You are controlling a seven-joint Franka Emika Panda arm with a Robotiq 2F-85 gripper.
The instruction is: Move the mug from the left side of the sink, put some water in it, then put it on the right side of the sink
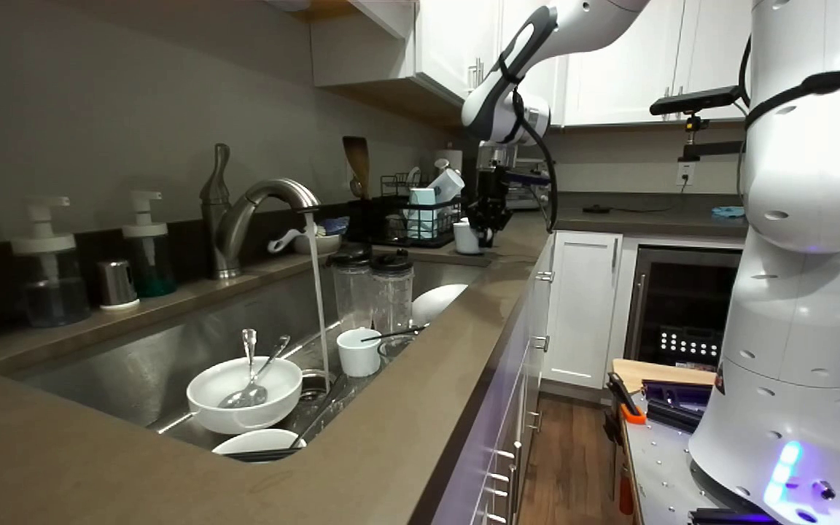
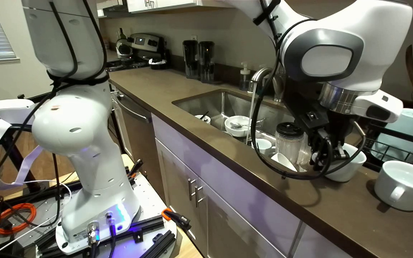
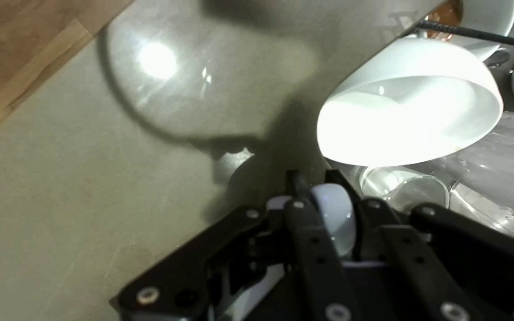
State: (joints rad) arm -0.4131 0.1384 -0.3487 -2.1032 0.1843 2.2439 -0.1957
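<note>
In both exterior views the white mug [image 1: 466, 238] is at the counter past the sink's end near the dish rack, roughly upright. My gripper [image 1: 489, 235] is beside it, jaws shut around its loop handle [image 3: 338, 218], which shows between the black fingers [image 3: 299, 183] in the wrist view. From an exterior view, the mug [image 2: 348, 165] is partly covered by the gripper [image 2: 330, 157]; whether its base touches the counter I cannot tell, and its inside is hidden. The steel sink [image 1: 135, 386] holds dishes. Water runs from the arched faucet [image 1: 278, 191] into it.
Another white mug [image 2: 403, 186] stands close by on the counter. A black dish rack [image 1: 398, 226] holds cups at the wall. In the sink lie a tilted white bowl [image 3: 411, 102], lidded clear blender cups [image 1: 391, 292], and a bowl with spoons [image 1: 245, 397]. The counter edge [image 1: 493, 364] runs alongside.
</note>
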